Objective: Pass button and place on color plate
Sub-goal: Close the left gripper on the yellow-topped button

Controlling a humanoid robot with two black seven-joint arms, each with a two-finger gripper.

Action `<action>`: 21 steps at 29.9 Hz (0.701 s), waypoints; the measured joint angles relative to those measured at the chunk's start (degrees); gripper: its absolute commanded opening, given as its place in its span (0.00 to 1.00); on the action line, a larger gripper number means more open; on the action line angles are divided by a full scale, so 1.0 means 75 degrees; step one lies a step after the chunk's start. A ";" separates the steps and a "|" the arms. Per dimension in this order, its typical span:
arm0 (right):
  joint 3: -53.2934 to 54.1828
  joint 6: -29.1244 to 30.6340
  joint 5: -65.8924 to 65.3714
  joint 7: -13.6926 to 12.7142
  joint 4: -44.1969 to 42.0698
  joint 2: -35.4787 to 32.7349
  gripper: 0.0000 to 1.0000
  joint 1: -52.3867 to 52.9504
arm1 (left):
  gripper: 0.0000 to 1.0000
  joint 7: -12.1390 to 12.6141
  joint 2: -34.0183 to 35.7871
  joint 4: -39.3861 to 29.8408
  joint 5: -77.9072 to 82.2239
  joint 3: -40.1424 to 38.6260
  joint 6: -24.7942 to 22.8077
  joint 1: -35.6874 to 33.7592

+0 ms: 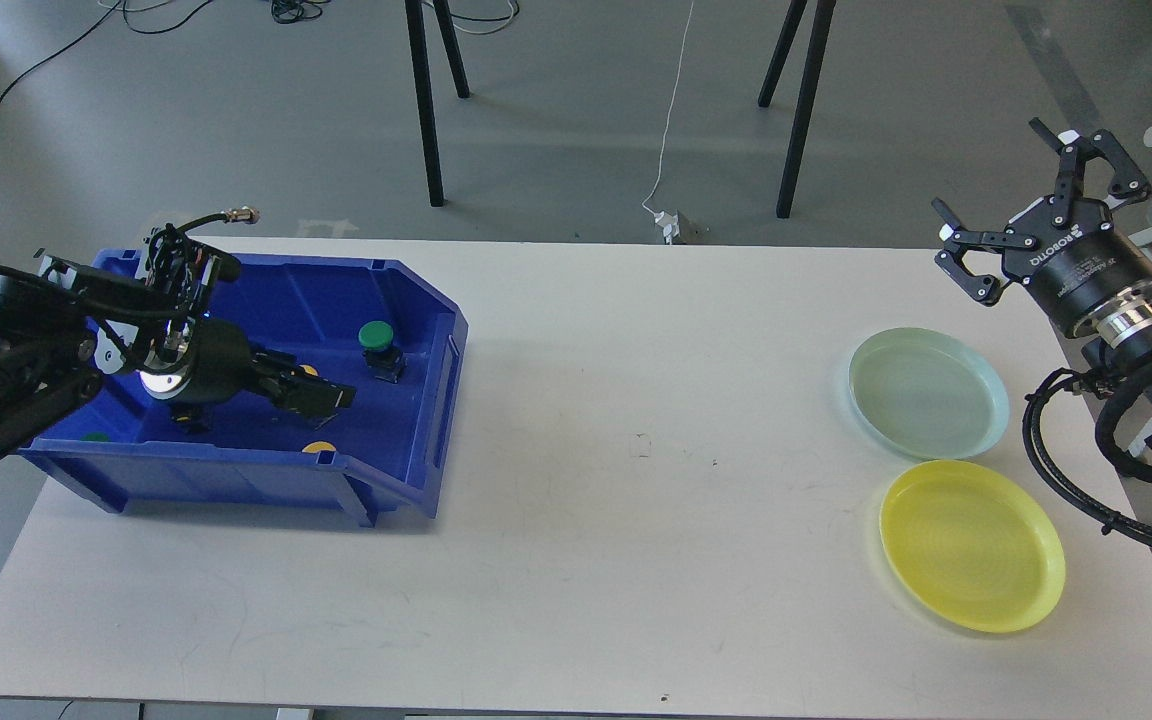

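A blue bin [436,330] at the table's left holds push buttons. A green button [376,337] stands at its back right. A yellow button [319,447] and a green one [94,437] peek over the front wall. My left gripper [324,398] is down inside the bin, over the middle yellow button, of which only a sliver [308,371] shows. Its dark fingers cannot be told apart. My right gripper [1001,185] is open and empty, raised beyond the table's far right corner. A pale green plate [928,392] and a yellow plate [972,545] lie at the right.
The white table [636,500] is bare between the bin and the plates. My left arm [26,360] hangs over the bin's left wall. Black stand legs [426,110] and cables are on the floor behind the table.
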 measured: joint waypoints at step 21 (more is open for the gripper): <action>0.0055 0.0000 0.0000 0.0000 0.0008 0.0000 0.99 -0.0182 | 0.93 0.0000 -0.0923 0.1780 -0.0081 0.0001 0.0672 0.0432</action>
